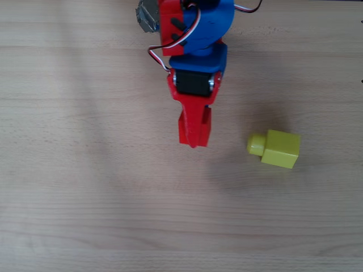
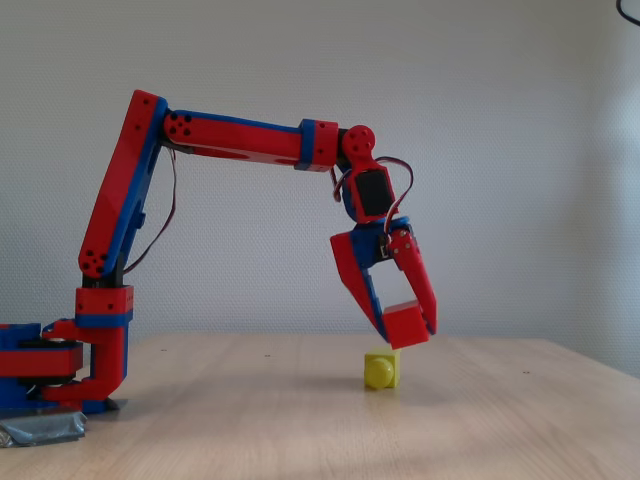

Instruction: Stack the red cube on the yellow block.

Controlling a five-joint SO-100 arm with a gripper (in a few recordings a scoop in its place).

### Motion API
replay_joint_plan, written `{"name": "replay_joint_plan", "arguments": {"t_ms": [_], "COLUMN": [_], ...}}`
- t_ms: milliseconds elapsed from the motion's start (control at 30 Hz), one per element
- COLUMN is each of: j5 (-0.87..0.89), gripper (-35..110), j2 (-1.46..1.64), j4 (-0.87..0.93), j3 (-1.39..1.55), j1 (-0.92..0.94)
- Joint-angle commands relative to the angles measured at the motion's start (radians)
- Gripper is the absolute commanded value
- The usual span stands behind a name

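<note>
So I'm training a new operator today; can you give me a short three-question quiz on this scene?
1. True or false: the gripper holds the red cube above the table.
2. In the overhead view, the yellow block has its stud pointing: A) left, B) right.
3. Fill in: in the overhead view, the yellow block lies to the ___ of the gripper.

Key: 1 true; 2 A; 3 right.

Overhead view: red-and-blue arm [image 1: 195, 51] comes in from the top edge, its red gripper [image 1: 194, 136] pointing down the picture over the light wooden table [image 1: 85, 198]. Jaws look closed on the red cube, which is partly hidden. Yellow block [image 1: 279, 149] lies right of the gripper, apart from it, stud [image 1: 256, 144] facing left.
</note>
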Motion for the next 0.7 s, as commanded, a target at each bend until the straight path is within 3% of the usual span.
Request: {"name": "replay_joint_plan", "arguments": {"t_ms": [0, 467, 667], "j5": [0.008, -0.052, -0.109], "gripper": [2, 3, 3], "j2": [0.103, 0.069, -0.041], "j4": [-0.005, -0.115, -0.021], "j3": [-0.008, -0.012, -0.152], "j1": [-0.048, -0.227, -0.236]}}
